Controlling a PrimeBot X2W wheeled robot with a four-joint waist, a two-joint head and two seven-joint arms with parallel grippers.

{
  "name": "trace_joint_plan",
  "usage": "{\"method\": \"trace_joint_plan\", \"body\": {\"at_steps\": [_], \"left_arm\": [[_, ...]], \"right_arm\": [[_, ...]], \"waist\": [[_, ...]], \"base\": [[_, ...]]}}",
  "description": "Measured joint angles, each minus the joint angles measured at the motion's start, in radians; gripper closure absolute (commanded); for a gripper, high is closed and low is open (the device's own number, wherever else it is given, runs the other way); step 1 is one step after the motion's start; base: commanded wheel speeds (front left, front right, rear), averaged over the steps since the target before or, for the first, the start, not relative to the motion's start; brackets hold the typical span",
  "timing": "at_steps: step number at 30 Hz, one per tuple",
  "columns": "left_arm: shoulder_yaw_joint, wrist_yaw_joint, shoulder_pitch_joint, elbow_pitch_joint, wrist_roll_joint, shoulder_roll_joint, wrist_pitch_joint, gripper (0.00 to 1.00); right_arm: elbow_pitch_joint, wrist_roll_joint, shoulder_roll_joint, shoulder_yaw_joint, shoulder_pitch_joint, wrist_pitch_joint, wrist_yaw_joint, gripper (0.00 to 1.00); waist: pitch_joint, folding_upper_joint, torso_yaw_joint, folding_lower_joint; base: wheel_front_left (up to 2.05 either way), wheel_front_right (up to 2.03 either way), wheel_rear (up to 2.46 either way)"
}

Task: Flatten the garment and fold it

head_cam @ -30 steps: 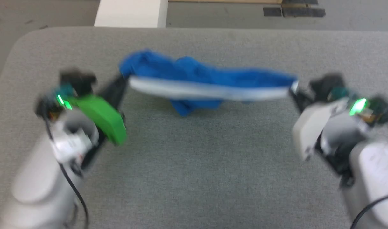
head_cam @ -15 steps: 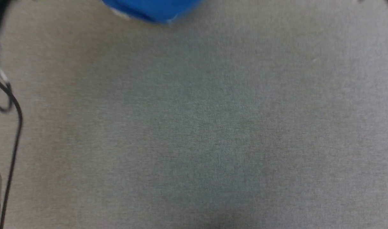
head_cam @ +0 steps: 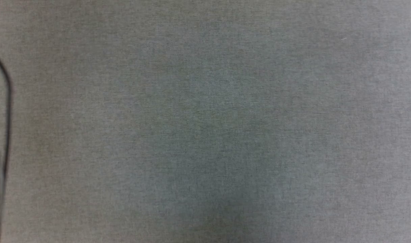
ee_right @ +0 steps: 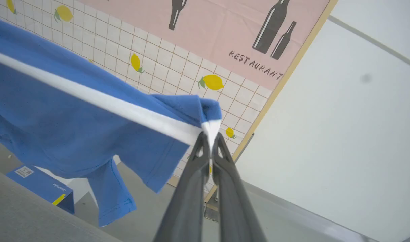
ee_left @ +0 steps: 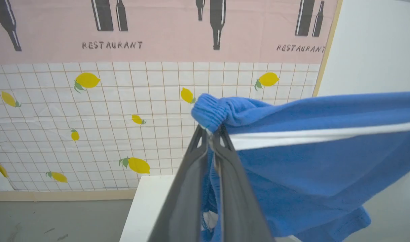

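Observation:
The garment (ee_left: 302, 161) is bright royal blue with a white edge band, and it hangs in the air stretched between my two grippers. In the left wrist view my left gripper (ee_left: 212, 132) is shut on one bunched blue end of it, the fabric trailing off to the right. In the right wrist view my right gripper (ee_right: 210, 137) is shut on the white band at the other end of the garment (ee_right: 73, 124), which spreads to the left with a sleeve dangling below. The head view looks down at grey table cloth (head_cam: 205, 121).
A black cable (head_cam: 7, 101) runs down the head view's left edge. Behind the garment hangs a wall cloth (ee_left: 124, 101) with lemons and bottle prints. A white block (ee_left: 147, 205) stands below it, and a blue box (ee_right: 43, 186) lies beyond the grey table edge (ee_right: 30, 215).
The head camera has tilted down, so the garment and both grippers have slid out of the top of its picture. Both grips on the garment have held.

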State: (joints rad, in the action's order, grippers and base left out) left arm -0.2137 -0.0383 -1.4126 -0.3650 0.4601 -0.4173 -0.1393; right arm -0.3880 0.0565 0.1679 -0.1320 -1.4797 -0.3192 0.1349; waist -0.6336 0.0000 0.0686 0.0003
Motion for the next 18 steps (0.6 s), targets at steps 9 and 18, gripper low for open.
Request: {"method": "trace_joint_plan", "body": {"at_steps": [9, 18], "left_arm": [[-0.063, 0.072, 0.394, -0.083, 0.102, 0.029, -0.124, 1.0], [-0.075, 0.074, 0.867, 0.119, 0.226, 0.052, -0.168, 1.0]], "right_arm": [[-0.099, -0.224, 0.004, -0.037, 0.368, -0.205, 0.0, 1.0], [0.179, -0.369, 0.078, 0.007, 0.865, -0.28, 0.0, 1.0]], "waist": [[0.059, 0.0, -0.019, -0.0003], [0.177, 0.0, -0.034, -0.0004]], "base": [[0.0, 0.0, 0.0], [0.0, 0.0, 0.0]]}}
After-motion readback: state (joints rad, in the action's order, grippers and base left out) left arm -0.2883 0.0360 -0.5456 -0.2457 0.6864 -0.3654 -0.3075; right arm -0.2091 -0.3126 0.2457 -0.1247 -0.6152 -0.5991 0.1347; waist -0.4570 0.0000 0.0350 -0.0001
